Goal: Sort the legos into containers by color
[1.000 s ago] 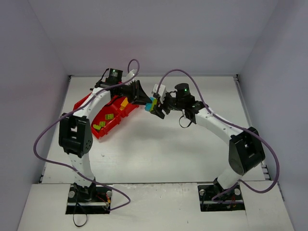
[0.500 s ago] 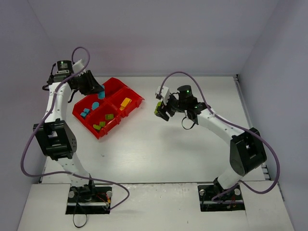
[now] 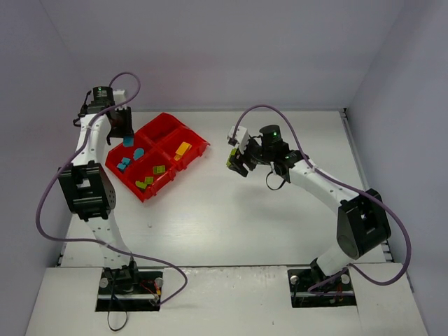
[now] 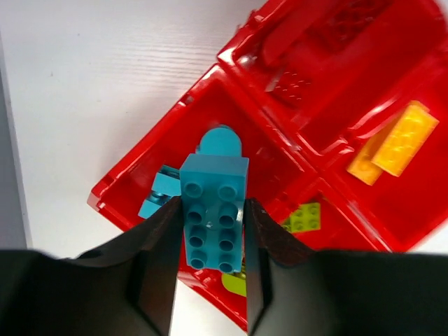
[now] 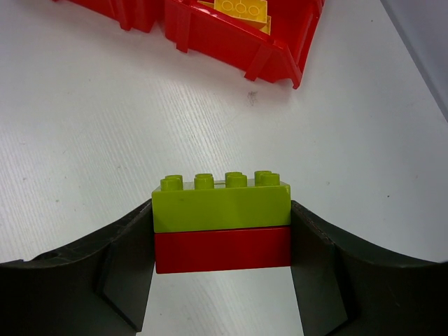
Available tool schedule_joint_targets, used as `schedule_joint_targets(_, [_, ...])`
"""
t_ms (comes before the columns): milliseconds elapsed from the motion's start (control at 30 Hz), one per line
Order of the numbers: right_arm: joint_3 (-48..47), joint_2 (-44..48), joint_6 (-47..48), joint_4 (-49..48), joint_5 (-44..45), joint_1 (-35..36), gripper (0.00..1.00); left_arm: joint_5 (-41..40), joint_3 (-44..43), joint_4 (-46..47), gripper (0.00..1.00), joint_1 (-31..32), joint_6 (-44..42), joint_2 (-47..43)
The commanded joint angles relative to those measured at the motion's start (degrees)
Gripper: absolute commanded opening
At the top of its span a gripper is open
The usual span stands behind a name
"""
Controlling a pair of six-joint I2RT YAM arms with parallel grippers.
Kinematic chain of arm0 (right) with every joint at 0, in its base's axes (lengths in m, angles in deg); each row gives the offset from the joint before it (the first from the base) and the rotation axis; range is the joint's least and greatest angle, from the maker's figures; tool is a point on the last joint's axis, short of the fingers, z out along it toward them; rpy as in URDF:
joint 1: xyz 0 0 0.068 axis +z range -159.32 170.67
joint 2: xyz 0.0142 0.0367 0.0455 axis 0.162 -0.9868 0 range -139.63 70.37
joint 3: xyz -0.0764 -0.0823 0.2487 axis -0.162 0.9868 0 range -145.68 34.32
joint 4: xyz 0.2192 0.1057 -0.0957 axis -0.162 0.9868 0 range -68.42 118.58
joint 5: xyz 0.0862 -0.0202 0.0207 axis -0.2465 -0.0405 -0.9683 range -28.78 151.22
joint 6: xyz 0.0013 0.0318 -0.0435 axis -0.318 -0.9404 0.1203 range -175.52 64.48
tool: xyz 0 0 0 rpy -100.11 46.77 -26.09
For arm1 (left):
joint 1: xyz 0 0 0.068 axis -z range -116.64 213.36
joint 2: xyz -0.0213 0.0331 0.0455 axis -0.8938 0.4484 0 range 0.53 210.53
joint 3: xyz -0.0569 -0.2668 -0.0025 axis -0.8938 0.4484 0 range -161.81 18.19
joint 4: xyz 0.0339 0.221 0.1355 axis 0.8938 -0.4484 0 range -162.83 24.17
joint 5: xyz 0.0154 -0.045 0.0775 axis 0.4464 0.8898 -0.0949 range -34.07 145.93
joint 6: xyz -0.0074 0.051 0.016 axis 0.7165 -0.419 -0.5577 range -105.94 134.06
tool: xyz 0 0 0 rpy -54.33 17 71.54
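Note:
My left gripper (image 3: 127, 139) is opening to let go of a teal-blue brick (image 4: 213, 213) above the tray's teal compartment, where other teal pieces (image 4: 220, 142) lie. The red four-compartment tray (image 3: 199, 150) stands at the back left. It also holds yellow bricks (image 4: 399, 142), lime bricks (image 4: 303, 216) and a red brick (image 4: 294, 87), each colour in its own compartment. My right gripper (image 3: 234, 160) is shut on a two-brick stack, a lime brick (image 5: 222, 206) on a red brick (image 5: 222, 250). It holds the stack above the table, to the right of the tray (image 5: 231, 38).
Purple cables loop from both arms. White walls close in the table at the back and sides. The tray's near right corner, with a yellow brick (image 5: 241, 8) in it, lies just ahead of my right gripper.
The grippers met at mid-table on one stack. My left gripper has swung away to the tray's left end with the teal brick. My right gripper keeps the lime and red stack and has barely moved.

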Motion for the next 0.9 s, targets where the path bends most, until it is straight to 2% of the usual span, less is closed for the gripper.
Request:
schedule_joint_targets(0, [-0.52, 3.32, 0.59, -2.23, 0.28, -0.65, 0.01, -4.99, -1.62, 2.28, 0.32, 0.56, -2.11, 0.31])
schedule_joint_targets(367, [-1.66, 2.26, 0.41, -1.7, 0.01, -0.74, 0.01, -5.88, 0.41, 2.11, 0.52, 2.32, 1.74, 0.49])
schedule_joint_targets(467, [-1.93, 2.26, 0.59, -1.7, 0.02, -0.74, 0.02, -0.71, 0.49, 2.54, 0.57, 4.86, 5.96, -1.88])
schedule_joint_targets(633, [-3.16, 1.82, 0.76, -1.79, -0.51, -0.65, 0.04, 15.7, 3.04, 6.32, 0.62, 12.24, 13.35, -7.06])
schedule_joint_targets(700, [-3.77, 1.74, 0.85, -1.79, -0.78, -0.74, 0.05, 20.64, 5.58, 10.53, 0.63, 15.93, 18.36, -8.56])
schedule_joint_targets(733, [-4.03, 1.73, 1.03, -1.79, -0.86, -0.74, 0.06, 25.71, 6.72, 12.37, 0.63, 16.99, 20.37, -8.91])
schedule_joint_targets(867, [-4.91, 1.29, 1.2, -1.79, -1.3, -0.74, 0.07, 33.75, 12.0, 24.58, 0.64, 21.83, 31.28, -9.79])
